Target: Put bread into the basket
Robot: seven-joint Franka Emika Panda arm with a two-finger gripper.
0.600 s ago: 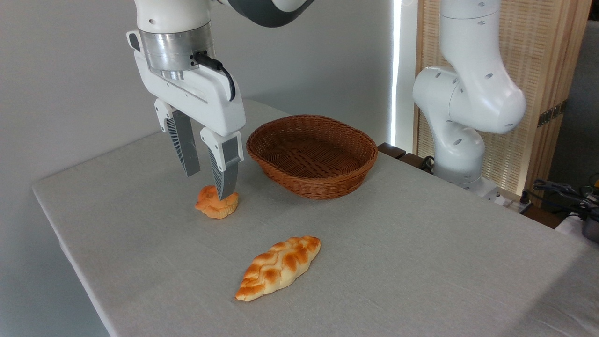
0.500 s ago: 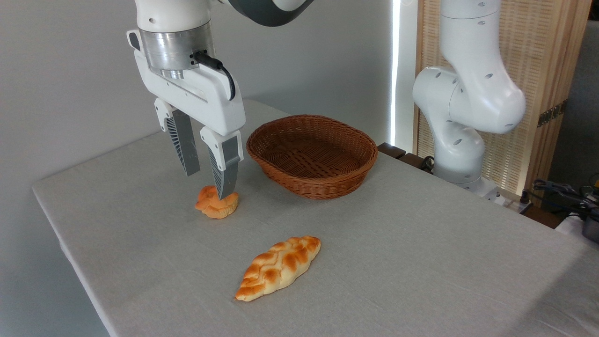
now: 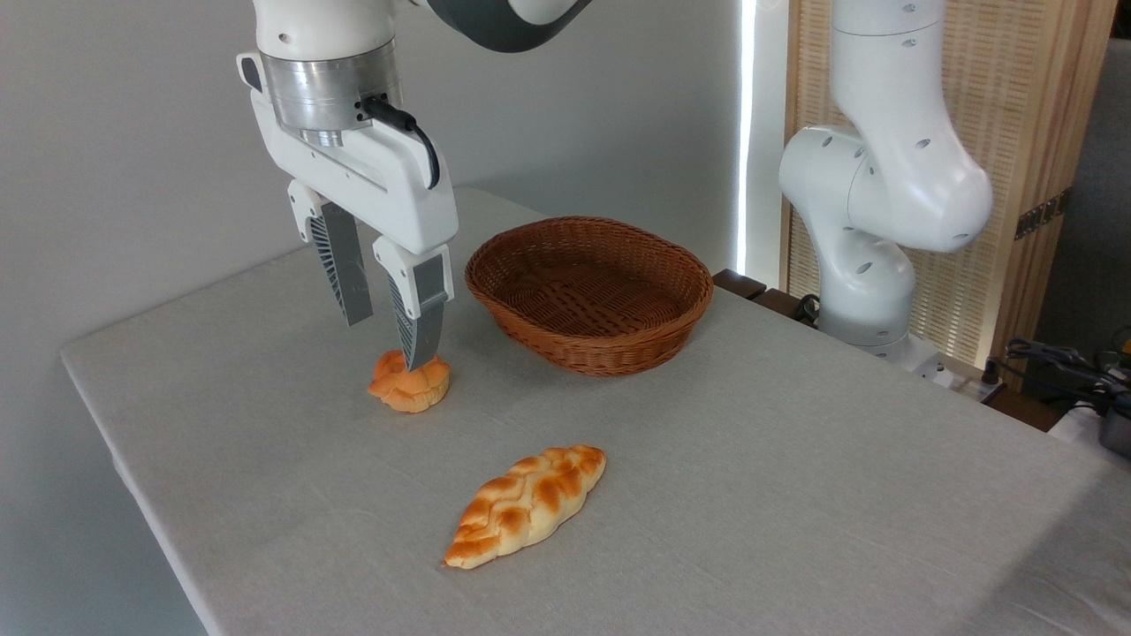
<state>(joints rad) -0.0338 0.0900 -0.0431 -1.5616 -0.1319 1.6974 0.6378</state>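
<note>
The bread point(image 3: 409, 385), a small round orange-golden bun with a lobed top, lies on the grey tablecloth left of centre. My gripper point(image 3: 387, 340) hangs well above and slightly behind it, open, with nothing between its grey ribbed fingers point(image 3: 418, 318). The near fingertip overlaps the bun's top edge in the picture. To the right of the bun stands the basket point(image 3: 590, 293), an oval of reddish-brown wicker, with nothing in it.
A long braided golden loaf point(image 3: 527, 503) lies nearer the front of the table. The arm's white base point(image 3: 870, 203) stands at the table's right back edge, to the right of the basket. The table's left edge point(image 3: 115, 442) runs well away from the bun.
The gripper has barely moved, still open. The bun, loaf and basket have not moved.
</note>
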